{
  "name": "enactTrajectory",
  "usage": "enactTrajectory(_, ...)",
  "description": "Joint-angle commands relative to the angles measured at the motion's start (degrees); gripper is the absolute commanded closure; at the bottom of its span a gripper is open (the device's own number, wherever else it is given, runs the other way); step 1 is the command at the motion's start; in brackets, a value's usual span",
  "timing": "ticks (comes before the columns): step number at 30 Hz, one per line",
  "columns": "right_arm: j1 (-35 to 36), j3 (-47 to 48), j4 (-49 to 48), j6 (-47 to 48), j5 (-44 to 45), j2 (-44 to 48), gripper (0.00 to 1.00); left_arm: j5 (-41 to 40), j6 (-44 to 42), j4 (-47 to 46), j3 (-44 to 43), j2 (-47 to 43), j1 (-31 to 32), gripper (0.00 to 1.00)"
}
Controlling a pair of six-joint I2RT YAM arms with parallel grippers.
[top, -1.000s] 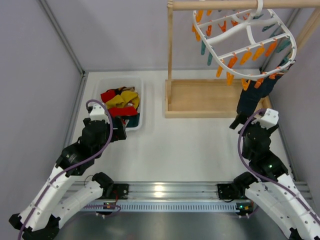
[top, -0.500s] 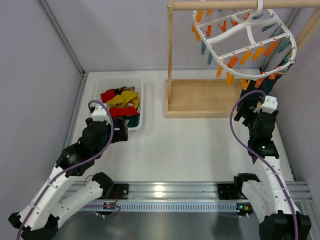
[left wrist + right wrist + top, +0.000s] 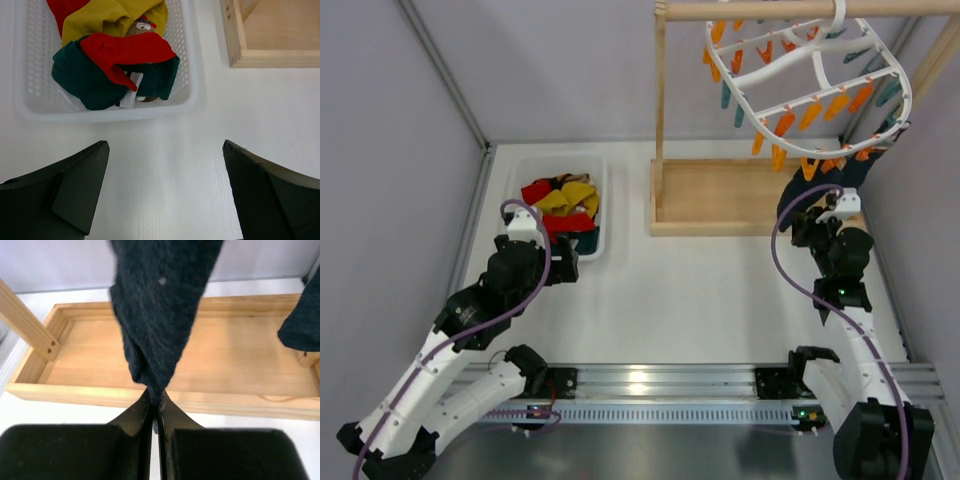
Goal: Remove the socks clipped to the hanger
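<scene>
Hanging from the white plastic oval hanger (image 3: pixel 906 88), far right, a dark navy fabric sock (image 3: pixel 160 305) is pinched at its tip by the right claw (image 3: pixel 156 402). The left claw (image 3: pixel 164 150) is spread wide, just near of the white mesh basket (image 3: pixel 107 115).

white basket (image 3: pixel 523 166) on table (image 3: pixel 670 290), left | wooden stand (image 3: pixel 660 100), tray base (image 3: pixel 720 195), right

A white plastic oval drying hanger (image 3: pixel 790 108) with orange and teal clips (image 3: pixel 785 122) is hung tilted from a wooden rod (image 3: pixel 750 10); a dark navy fabric sock (image 3: pixel 160 315) is suspended from its near edge, the lower tip pinched in the right gripper (image 3: pixel 156 401); a red sock (image 3: pixel 125 50), a mustard yellow sock (image 3: pixel 115 17) and a dark teal sock (image 3: pixel 85 82) are heaped in a white mesh basket (image 3: pixel 30 60).
</scene>
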State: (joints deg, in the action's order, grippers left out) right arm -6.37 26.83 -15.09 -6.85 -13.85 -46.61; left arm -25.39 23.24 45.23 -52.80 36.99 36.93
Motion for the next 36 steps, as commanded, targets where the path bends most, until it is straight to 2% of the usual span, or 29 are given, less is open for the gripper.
enactTrajectory(1,-0.75,-2.13,-8.37,-3.16,-4.52,2.31,1.00,-0.10,-0.83,-2.87,0.41,0.53,0.25,0.01)
enactTrajectory(5,0.56,-4.85,-11.88,-7.02,-6.64,3.45,1.00,0.16,-0.92,-2.78,-0.11,2.02,0.34,0.01)
enactTrajectory(7,4.06,-5.91,-12.59,-7.65,-5.67,4.50,1.00,0.60,-0.57,-2.69,-0.99,3.08,0.25,0.01)
enactTrajectory(8,5.83,-6.96,-12.68,-7.65,-1.05,5.03,1.00,2.08,-0.31,-2.78,-1.43,3.52,0.25,0.01)
enactTrajectory(10,14.67,-7.67,-12.07,-6.16,5.55,6.43,1.00,4.02,1.00,-2.78,-3.27,5.10,0.34,0.01)
enactTrajectory(11,17.16,-8.37,-12.07,-5.98,11.68,6.79,1.00,4.81,1.45,-2.87,-4.06,5.89,0.25,0.01)
enactTrajectory(17,31.31,-9.17,-16.10,-8.53,28.40,7.50,1.00,7.37,3.47,-3.13,-13.02,12.39,0.25,0.01)
enactTrajectory(21,40.98,-5.83,-17.25,-4.59,38.35,3.11,1.00,9.39,3.47,-3.75,-23.81,19.51,1.73,0.01)
enactTrajectory(23,46.52,-3.12,-18.04,-3.26,44.30,-0.22,1.00,5.89,2.69,-3.75,-30.48,24.60,3.93,0.01)
enactTrajectory(25,52.21,-0.83,-18.30,-0.81,48.98,-4.16,1.00,-2.68,0.42,-3.66,-35.33,28.55,11.12,0.01)
enactTrajectory(27,56.01,2.78,-18.66,1.75,56.10,-7.08,1.00,-5.63,-1.35,-3.48,-43.59,34.53,18.31,0.01)
enactTrajectory(28,58.99,3.83,-18.57,2.19,57.95,-9.53,1.00,-5.46,-2.49,-3.40,-46.14,36.29,19.49,0.01)
enactTrajectory(35,66.66,13.84,-17.87,8.76,69.46,-19.38,1.00,-7.04,-10.22,-3.22,-69.59,50.62,22.92,0.01)
enactTrajectory(36,67.27,14.99,-17.61,10.00,70.26,-20.53,1.00,-11.05,-11.54,-3.40,-71.64,54.29,23.80,0.01)
